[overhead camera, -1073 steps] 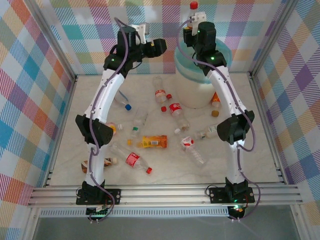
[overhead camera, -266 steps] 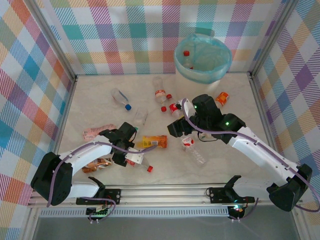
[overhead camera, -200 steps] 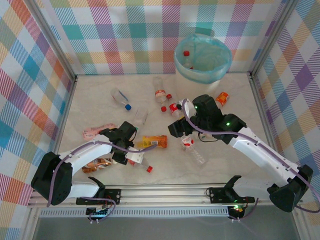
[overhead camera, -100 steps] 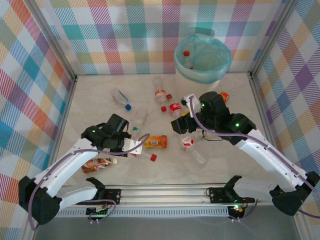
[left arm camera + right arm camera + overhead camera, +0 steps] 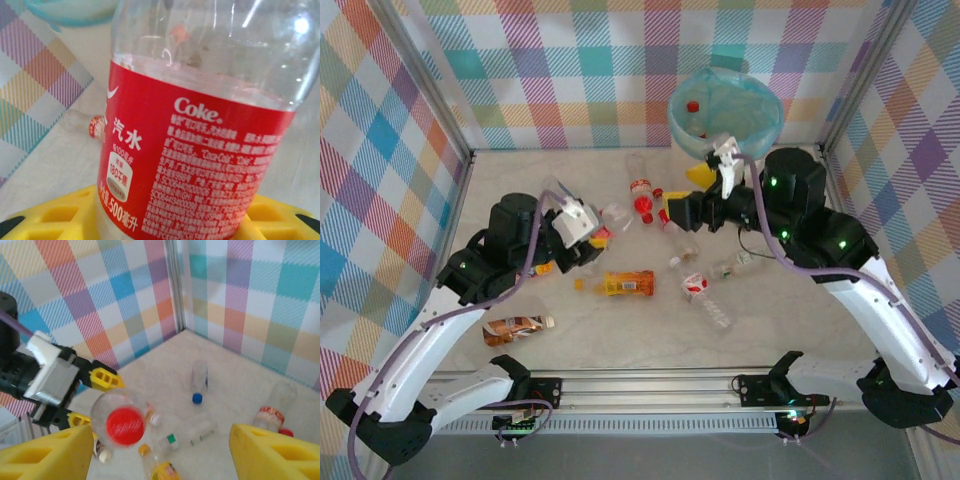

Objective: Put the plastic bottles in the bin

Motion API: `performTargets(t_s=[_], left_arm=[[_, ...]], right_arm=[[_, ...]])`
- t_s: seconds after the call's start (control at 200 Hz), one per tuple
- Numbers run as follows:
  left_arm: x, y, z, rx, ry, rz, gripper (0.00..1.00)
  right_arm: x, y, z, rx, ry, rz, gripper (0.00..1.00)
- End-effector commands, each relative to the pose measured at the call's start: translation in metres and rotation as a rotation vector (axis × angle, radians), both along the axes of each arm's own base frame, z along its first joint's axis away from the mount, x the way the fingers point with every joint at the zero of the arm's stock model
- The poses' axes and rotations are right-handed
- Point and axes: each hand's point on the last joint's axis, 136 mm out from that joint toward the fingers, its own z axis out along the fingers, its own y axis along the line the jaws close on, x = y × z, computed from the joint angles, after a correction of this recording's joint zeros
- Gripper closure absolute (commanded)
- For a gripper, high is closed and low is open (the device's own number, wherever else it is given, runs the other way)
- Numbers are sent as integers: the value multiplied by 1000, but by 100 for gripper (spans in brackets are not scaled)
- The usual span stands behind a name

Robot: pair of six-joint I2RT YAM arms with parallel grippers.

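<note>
My left gripper (image 5: 603,230) is shut on a clear plastic bottle (image 5: 620,214) with a red cap, held in the air over the table's middle. In the left wrist view its red Coke label (image 5: 200,150) stands between my yellow fingers (image 5: 60,217). My right gripper (image 5: 684,190) hovers open and empty just right of it, in front of the bin (image 5: 760,135). The right wrist view looks between the yellow fingertips (image 5: 65,445) at the held bottle's red cap (image 5: 123,425). The white bin, lined with a teal bag, holds a red-capped bottle (image 5: 693,106).
Several bottles lie on the table: an orange-labelled one (image 5: 620,284), a red-labelled one (image 5: 698,290), a clear one (image 5: 735,265), one near the left arm (image 5: 515,325), one at the back (image 5: 638,175), and a blue-capped one (image 5: 199,382). Checked walls enclose the table.
My left gripper has lifted the red-capped bottle off the table, up and toward the back right. The right arm has risen and swung back toward the bin with nothing in it.
</note>
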Motion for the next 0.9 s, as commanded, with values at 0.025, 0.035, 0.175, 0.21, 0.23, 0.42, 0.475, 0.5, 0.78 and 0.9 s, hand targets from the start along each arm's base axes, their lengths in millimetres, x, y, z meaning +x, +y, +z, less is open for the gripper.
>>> performTargets(t_s=[0.025, 0.035, 0.175, 0.21, 0.23, 0.42, 0.475, 0.5, 0.78, 0.9], left_arm=[[20, -21, 52, -329, 116, 104, 50], [21, -22, 53, -335, 119, 102, 50], [28, -29, 61, -385, 132, 97, 50], [28, -31, 61, -393, 133, 93, 50], [29, -32, 61, -397, 134, 92, 50], [28, -34, 60, -400, 153, 84, 50], [28, -34, 57, -397, 158, 86, 49], [28, -34, 56, -395, 162, 86, 49], [24, -34, 52, -393, 173, 71, 49], [23, -36, 52, -390, 178, 60, 49]], right_arm=[[3, 10, 24, -4, -10, 26, 27], [4, 11, 24, -5, -3, 25, 26], [17, 20, 34, -7, 85, 2, 23], [24, 22, 31, -17, 121, -19, 22], [27, 23, 30, -24, 140, -31, 22], [41, 39, 23, -48, 262, -38, 28], [44, 43, 20, -52, 282, -39, 29], [45, 45, 18, -52, 290, -37, 30], [47, 60, 10, -46, 332, 15, 44], [47, 62, 9, -43, 336, 23, 47]])
